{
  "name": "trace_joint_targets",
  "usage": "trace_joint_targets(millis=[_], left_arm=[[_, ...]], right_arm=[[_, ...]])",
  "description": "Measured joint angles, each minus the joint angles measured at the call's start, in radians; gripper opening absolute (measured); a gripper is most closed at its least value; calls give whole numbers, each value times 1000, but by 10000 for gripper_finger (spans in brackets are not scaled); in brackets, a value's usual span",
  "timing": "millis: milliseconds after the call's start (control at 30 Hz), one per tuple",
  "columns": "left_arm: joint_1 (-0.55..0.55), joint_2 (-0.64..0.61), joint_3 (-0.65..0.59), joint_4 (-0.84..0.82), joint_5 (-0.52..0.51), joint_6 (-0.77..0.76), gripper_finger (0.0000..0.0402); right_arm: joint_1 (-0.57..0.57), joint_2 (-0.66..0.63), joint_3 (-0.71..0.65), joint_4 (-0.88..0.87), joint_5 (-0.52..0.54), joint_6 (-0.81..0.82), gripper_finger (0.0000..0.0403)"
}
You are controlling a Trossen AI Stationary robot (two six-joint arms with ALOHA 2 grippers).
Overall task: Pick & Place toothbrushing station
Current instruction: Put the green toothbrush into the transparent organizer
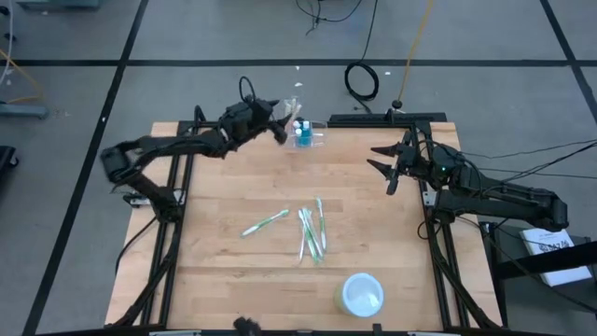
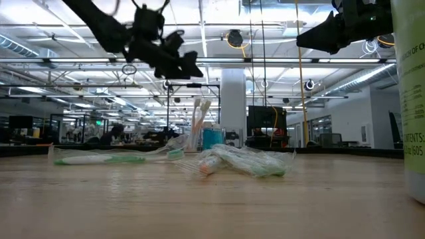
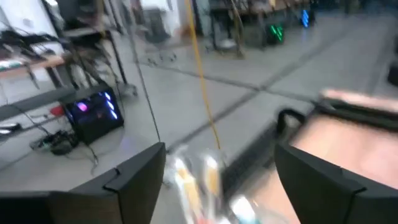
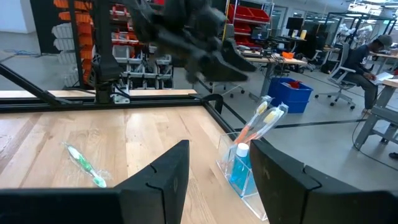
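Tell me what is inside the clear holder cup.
The clear holder cup holds a small blue bottle and upright toothbrushes sticking out above its rim. The toothbrushes' lower ends are hidden behind the bottle, so anything else inside cannot be made out.

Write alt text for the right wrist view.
A clear plastic holder cup stands near the far edge of the wooden table, holding upright toothbrushes and a blue bottle. The left hand hovers open above it. A green wrapped toothbrush lies apart on the wood, and the right hand's fingers frame the foreground.

Clear glossy plastic station [image 4: 245,177] on matt wood table [image 1: 233,205]
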Motion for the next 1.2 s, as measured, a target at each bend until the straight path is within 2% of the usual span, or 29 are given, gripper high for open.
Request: trace_joint_targets(millis=[167,267,367,467,567,733,900,1033,1200], left_arm=[[-132,-220,0,-518,11,19,310],[-247,-311,0,-755,48,-47,302],[-378,-333,0,-945,68,-176,294],[-496,-311,0,-1049,42,-298,286],[-596,-255,-6,-1068,2,-368,278],[-683,-136,-15,-889,-57,-392,268],[-687,4,-15,-744,-14,-392,261],[-668,101,-16,-737,-16,-405,255],[-642,164,-16,-696,-21,-441,249]], right_arm=[[0,0,0,0,0,0,160],[0,0,0,0,0,0,160],[0,0,0,0,0,4,160],[0,0,0,4,0,14,160],[0,0,0,5,0,16,160],[0,0,0,5,0,19,160],[0,0,0,6,0,40,160],[0,0,0,7,-1,41,160],[0,0,0,7,-3,41,160]])
